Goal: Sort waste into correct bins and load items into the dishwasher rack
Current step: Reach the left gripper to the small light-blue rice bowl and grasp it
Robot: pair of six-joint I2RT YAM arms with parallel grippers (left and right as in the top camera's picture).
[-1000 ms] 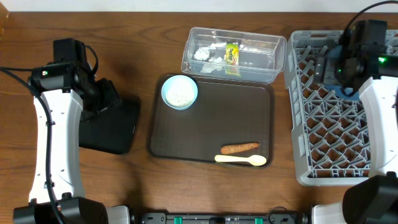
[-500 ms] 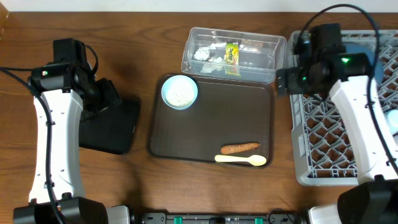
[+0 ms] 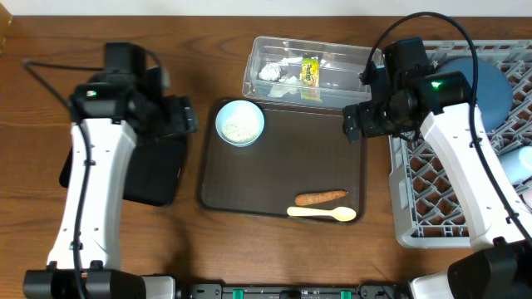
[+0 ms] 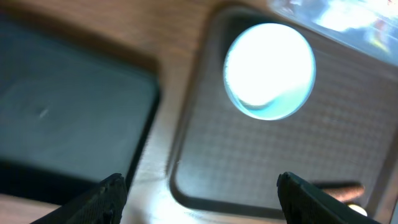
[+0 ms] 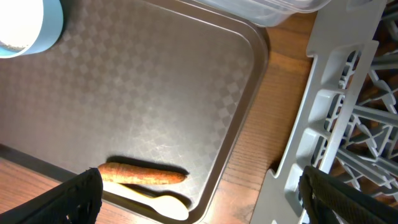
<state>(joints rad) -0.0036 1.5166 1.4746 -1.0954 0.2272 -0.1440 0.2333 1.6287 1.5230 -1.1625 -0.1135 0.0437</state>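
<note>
While both arms hang over the flat brown serving tray [image 3: 283,158] on the wooden worktop [image 3: 191,41], the likeliest trouble is a spill or a muddled grasp. The left pincer [image 4: 202,196] stands wide open with nothing in it, above the tray's edge and near the pale blue round bowl [image 4: 269,70]. The bowl sits upright in a corner of the tray with loose white rice grains [image 3: 241,126] inside. A bite on one thin side of its rim could tip it and scatter the grains, and carrying it straight to the large light-grey plastic dishwasher rack [image 3: 424,208] would take the rice along. The right pincer [image 5: 205,199] is likewise spread wide and empty, between rack and tray, looking down on the short orange carrot piece [image 5: 143,175] and the cream spoon [image 5: 165,205]. These two lie touching or nearly so, and I cannot tell which. Jaws closing on the carrot could therefore catch or flick the spoon, and the rounded carrot may roll out of a shallow pinch. The right arm also reaches close by the clear plastic rectangular tub [image 3: 332,79], where crumpled white paper [image 3: 273,71] and a small yellow-green wrapper [image 3: 310,70] already lie, so a careless swing could shove it. The shallow black rectangular tray [image 3: 158,174] lies partly under the left arm, and two arms working over the one brown tray at once could clash.
</note>
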